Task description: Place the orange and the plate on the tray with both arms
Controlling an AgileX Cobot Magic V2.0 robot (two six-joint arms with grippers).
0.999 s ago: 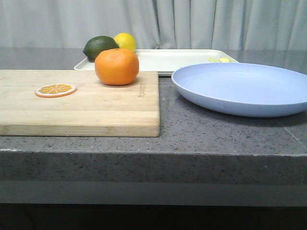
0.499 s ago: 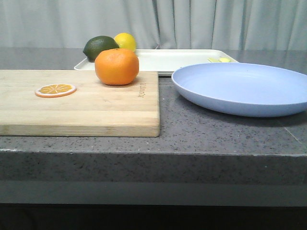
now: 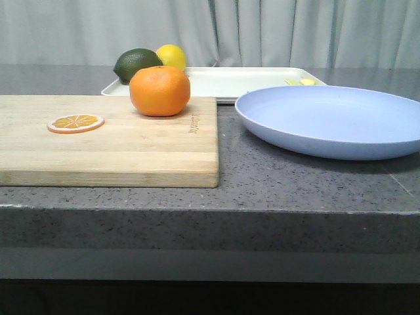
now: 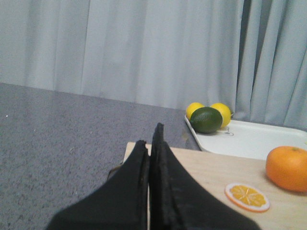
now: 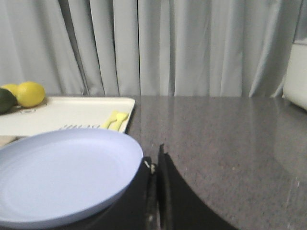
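1. Bright orange and dimpled, the whole round orange (image 3: 160,90) sits on the far right corner of the pale wooden cutting board (image 3: 108,141), on the left half of the grey speckled bench (image 3: 275,184).
2. The large shallow lavender-blue plate (image 3: 331,121) rests on the bench to the right of the board, apart from it.
3. The flat cream-white rectangular tray (image 3: 236,82) lies behind both, further from the robot; a dark green lime (image 3: 136,65) and a yellow lemon (image 3: 171,56) sit at its left end, and small pale yellow utensils (image 3: 300,82) lie toward its right.
4. A thin orange slice (image 3: 76,123) lies flat on the board, well to the left of the orange.
5. The left hand (image 4: 151,139) is closed with nothing between its fingers. In the left wrist view the orange (image 4: 288,168) lies ahead and off to the hand's right, beyond the slice, so the left arm is the nearer one for it.
6. The right hand (image 5: 156,160) is likewise closed and empty, its tips just beside the plate's near right rim (image 5: 62,175); the right arm is nearer the plate.
7. Judged from this, nothing is grasped yet, and both hands must open before any pick; the tray's bare middle looks like the space for both items.
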